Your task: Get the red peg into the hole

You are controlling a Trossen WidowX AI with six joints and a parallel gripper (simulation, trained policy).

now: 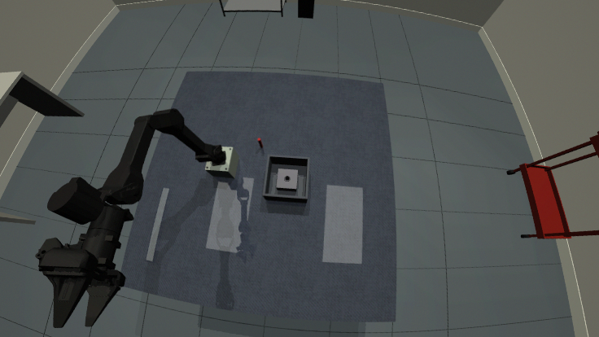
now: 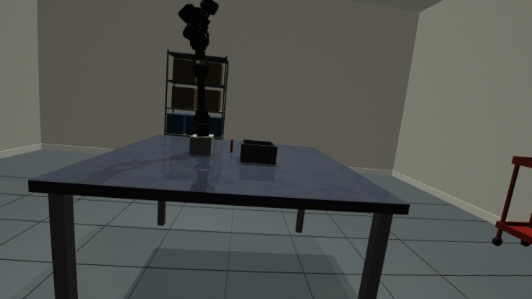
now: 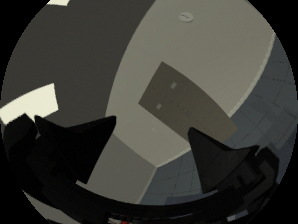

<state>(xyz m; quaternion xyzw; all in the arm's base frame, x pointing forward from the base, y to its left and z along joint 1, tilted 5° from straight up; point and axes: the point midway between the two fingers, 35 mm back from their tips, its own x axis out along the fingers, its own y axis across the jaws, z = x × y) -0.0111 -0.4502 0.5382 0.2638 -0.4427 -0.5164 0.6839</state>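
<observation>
The red peg stands upright on the table, between the arm's base and the box. The open dark grey box stands to its right, toward the front. Inside it, the light plate lies at the bottom, with its dark round hole visible and nothing in it. My gripper is open and empty. It is raised high and far from the peg and box, at the lower left of the top view. The wrist view shows only walls, ceiling and floor between the fingers.
The arm stands on a pale block left of the peg and box. The blue-grey table carries them all. A red cart stands on the floor to the right. A shelf stands behind the table.
</observation>
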